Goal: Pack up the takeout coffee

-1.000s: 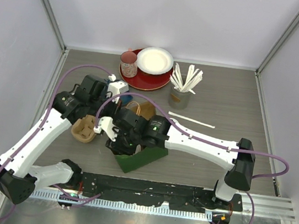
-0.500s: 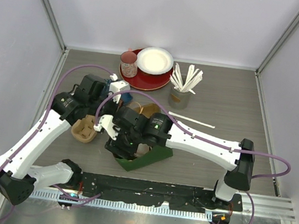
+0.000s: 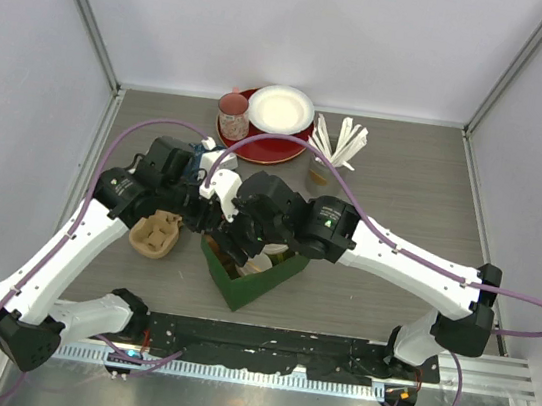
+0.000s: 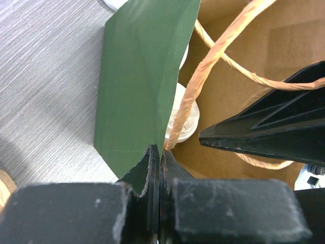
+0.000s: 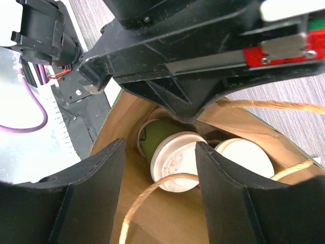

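A green paper bag [image 3: 251,287] with a brown inside and twine handles stands open under my grippers. My left gripper [image 4: 160,152] is shut on the bag's rim, holding the green wall [image 4: 142,76] up. Above the bag's mouth, my right gripper [image 5: 160,152] is open with nothing held. Inside the bag, a green takeout coffee cup [image 5: 152,136] with a white sip lid [image 5: 175,163] lies tilted. A second white lid [image 5: 245,157] sits beside it. In the top view the right gripper [image 3: 243,243] covers most of the bag's mouth.
A brown cardboard cup carrier [image 3: 155,234] sits just left of the bag. At the back are a red plate [image 3: 259,146] with a white bowl [image 3: 281,110], a pink cup [image 3: 233,115] and a tin of wooden stirrers [image 3: 329,166].
The right gripper's jaws have widened and the arm has lifted and swung back over the bag. The bag is still standing open. The left gripper has kept its pinch.
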Controlling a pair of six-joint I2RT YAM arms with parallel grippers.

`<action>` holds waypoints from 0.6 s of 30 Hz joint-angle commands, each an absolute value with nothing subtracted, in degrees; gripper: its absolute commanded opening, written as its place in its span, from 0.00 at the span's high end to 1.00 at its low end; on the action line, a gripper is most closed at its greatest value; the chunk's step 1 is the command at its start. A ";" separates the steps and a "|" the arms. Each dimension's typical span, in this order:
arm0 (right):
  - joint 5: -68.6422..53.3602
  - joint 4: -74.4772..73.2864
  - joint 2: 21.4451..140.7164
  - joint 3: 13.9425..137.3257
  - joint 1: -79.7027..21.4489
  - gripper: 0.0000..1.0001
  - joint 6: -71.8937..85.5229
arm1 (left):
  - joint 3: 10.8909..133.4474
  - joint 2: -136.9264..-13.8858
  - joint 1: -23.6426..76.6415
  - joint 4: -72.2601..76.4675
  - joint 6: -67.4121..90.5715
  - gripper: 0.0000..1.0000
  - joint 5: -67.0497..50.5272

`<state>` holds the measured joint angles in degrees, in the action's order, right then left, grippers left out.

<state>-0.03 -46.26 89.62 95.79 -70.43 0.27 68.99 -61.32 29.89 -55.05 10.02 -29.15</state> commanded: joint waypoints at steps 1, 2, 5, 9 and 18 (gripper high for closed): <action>2.72 -43.07 86.58 95.80 -70.58 0.37 2.28 | 71.28 -60.03 30.06 -54.23 9.58 1.00 -30.85; 3.16 -42.98 86.31 95.80 -70.58 0.38 2.37 | 71.19 -60.12 30.06 -54.14 9.58 1.00 -30.85; 3.95 -42.71 84.82 96.59 -70.58 0.37 2.72 | 70.84 -60.12 30.06 -53.70 9.75 1.00 -30.32; 4.13 -42.10 82.89 97.99 -70.58 0.38 3.34 | 70.66 -60.47 30.06 -52.91 10.37 1.00 -30.23; 5.97 -32.96 77.61 98.08 -70.58 0.37 5.36 | 69.88 -60.47 30.06 -52.65 11.69 1.00 -29.88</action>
